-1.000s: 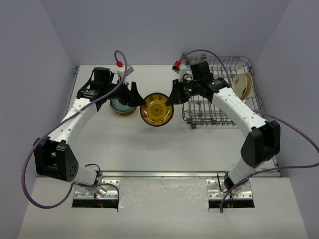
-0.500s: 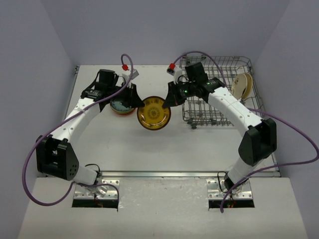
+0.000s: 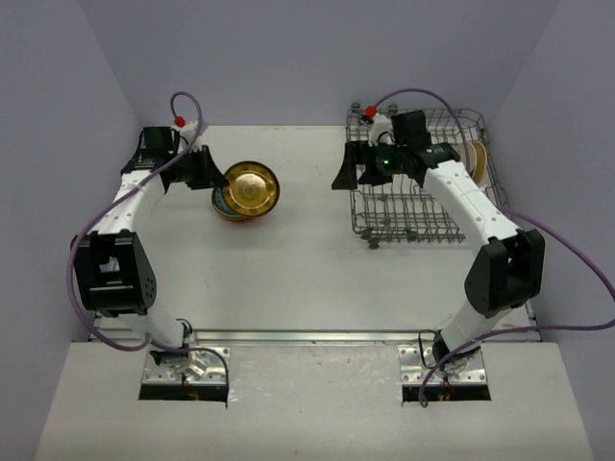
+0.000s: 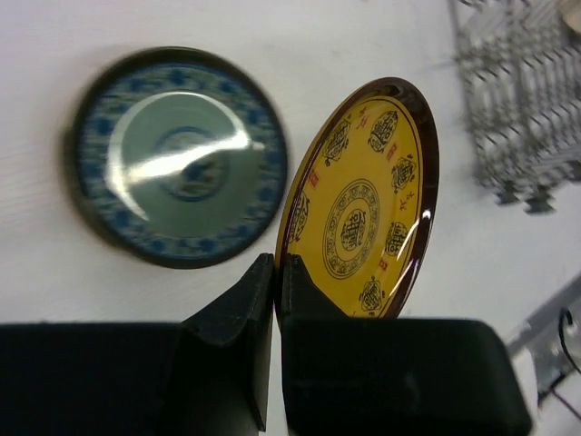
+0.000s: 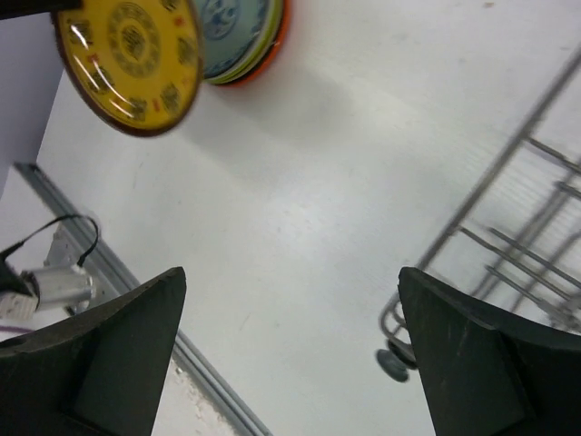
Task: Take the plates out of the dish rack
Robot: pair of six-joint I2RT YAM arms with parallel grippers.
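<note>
The dish rack (image 3: 423,236) sits at the far right of the tabletop (image 3: 288,274), and everything else is placed from it.

The left pincer (image 3: 206,171) is well off to the left of the rack, across the bare middle of the tabletop. It is clamped on the rim of the yellow patterned plate (image 3: 252,185). In the left wrist view its two fingers (image 4: 241,318) are pressed nearly together w/ the plate's dark edge pinched between them. The plate is tipped up steeply, patterned face showing, not lying flat.

Just under it, on the side away from the rack, a stack of plates (image 3: 227,207) lies flat on the tabletop. The pale blue patterned plate (image 4: 182,154) is on top and the orange-red plate (image 5: 274,47) is at the bottom. Whether the yellow plate's lower edge touches the stack I can't tell — from above the two overlap.

The right pincer (image 3: 353,175) hangs just off the rack's left side, about midway along it. Its jaws are spread wide w/ nothing between them. The right wrist view shows only bare tabletop in the gap, w/ the rack's wire side at the right edge of that view.

Inside the rack, at its far right end, a tan plate (image 3: 473,161) stands on edge among the tines — partly hidden by the right arm (image 3: 461,197), which crosses over the rack.
</note>
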